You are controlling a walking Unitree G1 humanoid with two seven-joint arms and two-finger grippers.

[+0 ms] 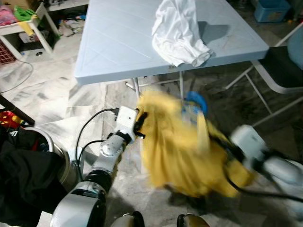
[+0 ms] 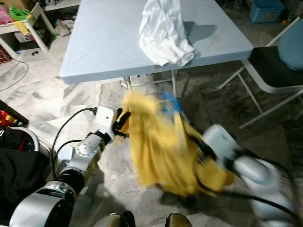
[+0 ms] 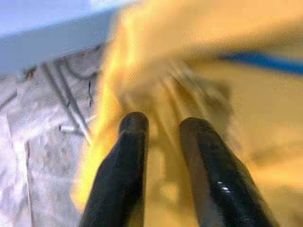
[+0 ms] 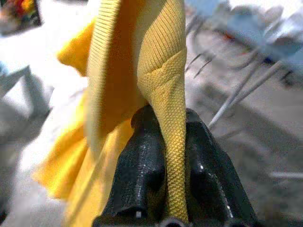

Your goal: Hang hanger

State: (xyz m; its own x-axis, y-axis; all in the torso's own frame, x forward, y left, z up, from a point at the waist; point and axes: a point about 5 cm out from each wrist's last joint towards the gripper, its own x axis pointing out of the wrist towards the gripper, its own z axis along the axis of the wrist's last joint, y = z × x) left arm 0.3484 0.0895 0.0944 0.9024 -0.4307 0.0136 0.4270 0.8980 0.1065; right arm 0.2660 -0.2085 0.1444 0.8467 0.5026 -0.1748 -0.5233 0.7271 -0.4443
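A yellow knit garment (image 1: pixel 182 151), blurred by motion, hangs between my two arms in front of the table. A blue hanger (image 1: pixel 195 100) pokes out at its top. My left gripper (image 1: pixel 140 125) is at the garment's left edge; in the left wrist view its fingers (image 3: pixel 134 130) stand apart with yellow fabric just beyond them. My right gripper (image 4: pixel 166 120) is shut on a ribbed yellow edge of the garment. In the eye views its black fingers show, blurred, at the cloth's right edge, and its white wrist (image 1: pixel 248 142) shows at the right.
A light blue table (image 1: pixel 118 47) stands ahead with a white cloth (image 1: pixel 180 33) crumpled on it. A folding chair (image 1: pixel 284 66) is at the right. Dark clothes (image 1: pixel 23 175) fill a round container at my left. A white shelf (image 1: pixel 28 23) stands far left.
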